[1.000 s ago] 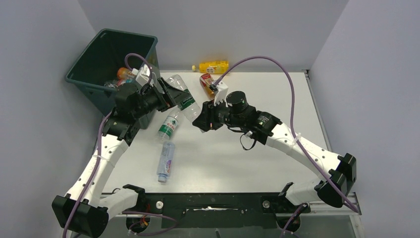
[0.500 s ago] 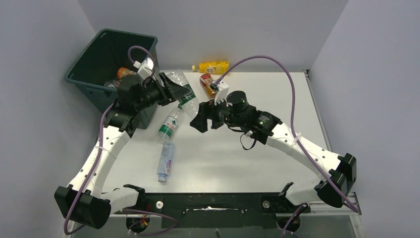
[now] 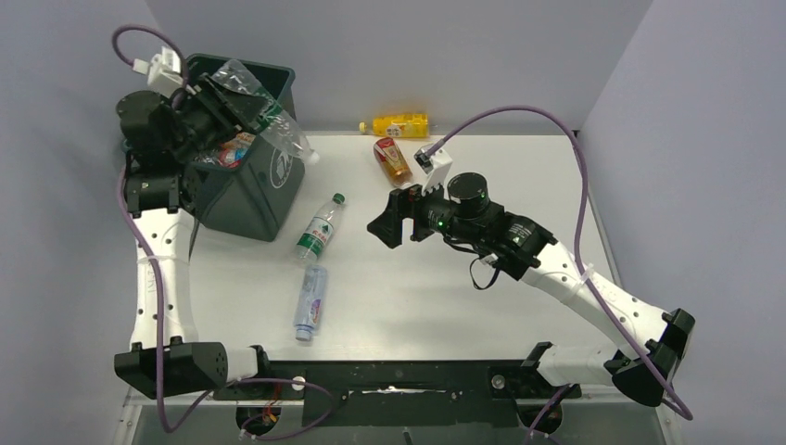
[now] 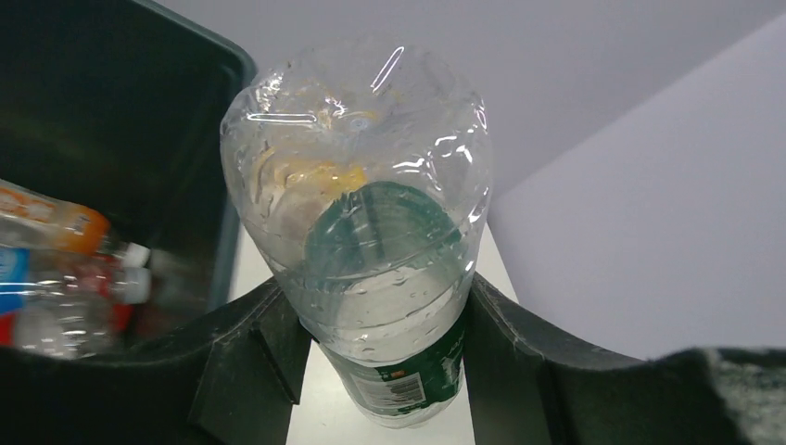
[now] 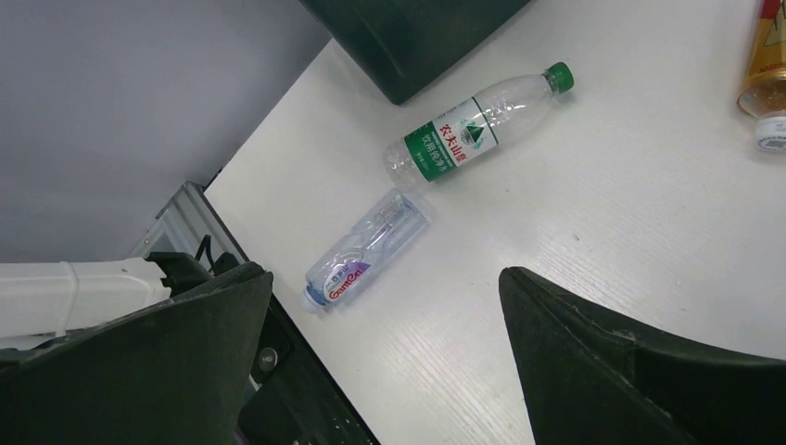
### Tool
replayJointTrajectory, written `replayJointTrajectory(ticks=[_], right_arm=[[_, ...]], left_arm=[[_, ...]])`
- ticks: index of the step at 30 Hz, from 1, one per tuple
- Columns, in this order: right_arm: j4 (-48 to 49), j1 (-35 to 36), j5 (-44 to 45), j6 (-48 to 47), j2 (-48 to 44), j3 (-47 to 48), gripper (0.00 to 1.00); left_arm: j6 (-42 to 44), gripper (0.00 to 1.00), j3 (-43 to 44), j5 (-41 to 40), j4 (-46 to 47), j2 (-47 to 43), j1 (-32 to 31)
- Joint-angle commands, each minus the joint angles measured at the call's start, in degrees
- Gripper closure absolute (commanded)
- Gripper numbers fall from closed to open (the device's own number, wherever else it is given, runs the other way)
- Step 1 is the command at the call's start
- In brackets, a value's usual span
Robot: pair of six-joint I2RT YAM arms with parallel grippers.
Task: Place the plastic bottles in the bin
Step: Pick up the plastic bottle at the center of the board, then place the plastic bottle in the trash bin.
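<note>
Bottle [image 4: 357, 185], clear and green-labelled, sits clamped between left gripper [image 4: 385, 343] jaws over the bin [image 3: 250, 199]; right gripper [image 3: 387, 222] gapes empty; "Ganten" bottle [image 5: 366, 248] lies near the bin.

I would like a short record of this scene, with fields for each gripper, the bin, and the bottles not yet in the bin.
left gripper: shut on large bottle, held at the bin's rim, cap end outside
right gripper: open, empty, above the table
bin: far left, bottles inside
lying on table: green-cap bottle, blue-label bottle, red-gold bottle
at far edge: yellow bottle
</note>
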Motion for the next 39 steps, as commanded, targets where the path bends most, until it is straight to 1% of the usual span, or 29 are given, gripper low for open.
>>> replayJointTrajectory(ticks=[1, 4, 7, 11, 15, 18, 24, 29, 31, 34, 39], right_arm=[[-0.2, -0.5, 2.2, -0.8, -2.1, -1.4, 0.00], [-0.3, -0.9, 2.2, -0.6, -2.3, -2.3, 0.00], [-0.8, -1.3, 1.9, -0.6, -2.2, -2.4, 0.00], [-1.7, -2.1, 2.0, -1.0, -2.4, -2.7, 0.01], [-1.2, -4.9, 0.5, -1.1, -2.2, -3.7, 0.02], [-0.6, -8.1, -0.8, -1.1, -1.0, -4.3, 0.01], [-3.2, -14.1, -0.2, -3.2, 4.9, -1.7, 0.01], [-3.3, -17.4, -0.7, -5.7, 11.2, 1.1, 0.01], [-2.2, -18.8, -1.4, -6.2, 13.8, 1.8, 0.02], [-0.8, -21.1, -3.1, -6.8, 18.5, 3.3, 0.03], [-1.2, -23.9, -4.3, -9.8, 27.0, 9.4, 0.07]], left_arm=[[-0.1, 0.50, 5.1, 5.7, 2.8, 1.2, 8.8], [-0.9, 0.50, 8.0, 5.9, 3.3, 2.9, 13.4], [-4.2, 0.50, 9.1, 7.8, 7.2, 4.7, 17.0], [-6.5, 0.50, 10.3, 9.1, 9.9, 6.9, 21.7], [-8.5, 0.50, 10.2, 10.1, 12.5, 9.3, 25.2], [-8.2, 0.50, 10.0, 8.9, 13.0, 10.9, 26.4], [-4.5, 0.46, 10.6, 5.8, 8.9, 14.2, 26.6], [1.7, 0.32, 13.1, 1.0, 1.6, 16.6, 25.1], [4.1, 0.26, 15.7, -1.0, -1.6, 18.2, 23.9], [7.7, 0.20, 19.6, -4.9, -6.7, 20.2, 21.5], [11.6, 0.17, 23.1, -10.4, -12.4, 21.4, 17.4]])
